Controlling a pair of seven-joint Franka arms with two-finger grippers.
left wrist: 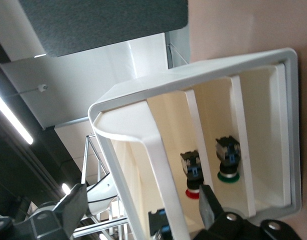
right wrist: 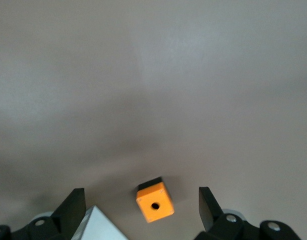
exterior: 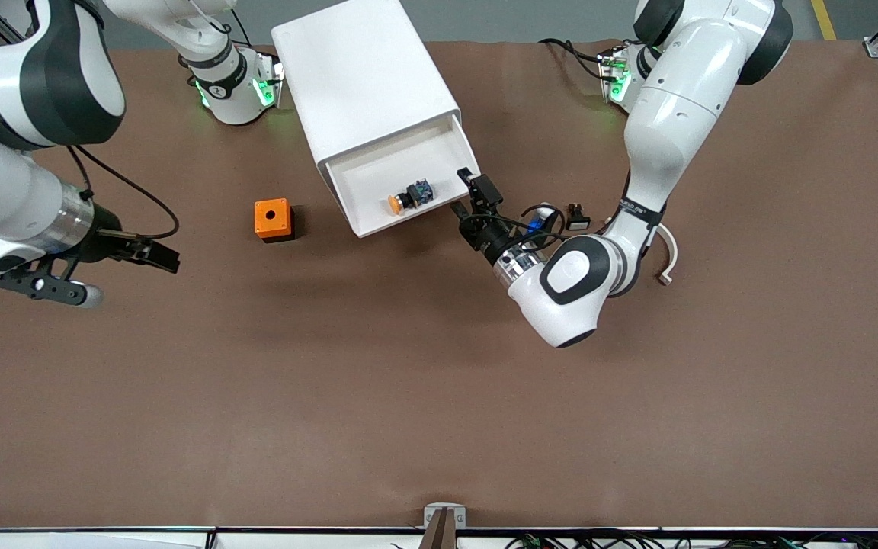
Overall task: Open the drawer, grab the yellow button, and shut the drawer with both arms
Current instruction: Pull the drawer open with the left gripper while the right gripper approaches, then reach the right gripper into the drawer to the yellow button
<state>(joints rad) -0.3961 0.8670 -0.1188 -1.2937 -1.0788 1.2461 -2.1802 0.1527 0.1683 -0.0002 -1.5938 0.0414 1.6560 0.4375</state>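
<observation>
The white cabinet [exterior: 366,76] stands at the robots' end of the table with its top drawer [exterior: 363,179] pulled out. The button [exterior: 408,197], orange cap and blue-black body, lies in the drawer near its front wall. My left gripper [exterior: 463,192] is open at the drawer's front corner toward the left arm's end. In the left wrist view its fingers [left wrist: 208,202] straddle the drawer's front rim [left wrist: 124,134] without closing on it. A blue-black body [left wrist: 161,225] shows there, its cap hidden. My right gripper [exterior: 158,255] is open and empty, and that arm is moving.
An orange cube with a hole [exterior: 273,219] sits between the right gripper and the cabinet; it also shows in the right wrist view [right wrist: 154,202]. A small black-and-white switch [exterior: 578,217] lies by the left arm's wrist. Lower drawers hold red-capped [left wrist: 192,172] and green-capped [left wrist: 227,157] buttons.
</observation>
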